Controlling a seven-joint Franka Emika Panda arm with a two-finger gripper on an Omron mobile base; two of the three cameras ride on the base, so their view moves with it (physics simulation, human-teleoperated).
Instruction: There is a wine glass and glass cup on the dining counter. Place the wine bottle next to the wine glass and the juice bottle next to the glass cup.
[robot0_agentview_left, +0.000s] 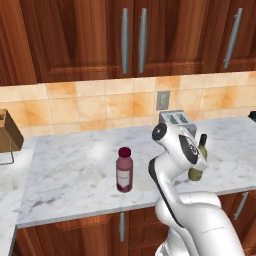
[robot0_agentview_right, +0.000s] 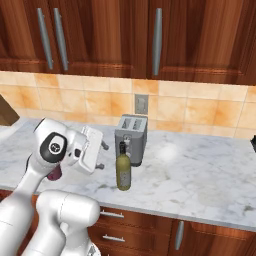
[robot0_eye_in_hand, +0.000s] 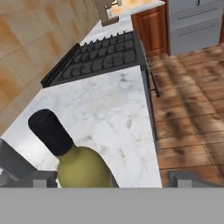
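Observation:
The slim olive wine bottle (robot0_agentview_right: 123, 171) stands upright on the narrow marble worktop (robot0_agentview_right: 200, 180), just in front of the toaster. My gripper (robot0_agentview_right: 102, 156) is open, a little to the bottle's left at mid-height, pointing at it. In the hand view the wine bottle (robot0_eye_in_hand: 81, 168) with its dark top sits between my gripper's (robot0_eye_in_hand: 113, 179) tips, nearer the left one. The arm half hides the wine bottle (robot0_agentview_left: 199, 165) in the left base view. The stubby maroon juice bottle (robot0_agentview_left: 124, 170) stands upright further left on the worktop. The wine glass, glass cup and dining counter are out of view.
A silver toaster (robot0_agentview_right: 131, 135) stands right behind the wine bottle against the tan tiled wall. A knife block (robot0_agentview_left: 7, 131) is at the far left. A black stove (robot0_eye_in_hand: 100, 54) follows the worktop's end, with wooden floor (robot0_eye_in_hand: 192, 109) beside it. Dark wood cabinets hang overhead.

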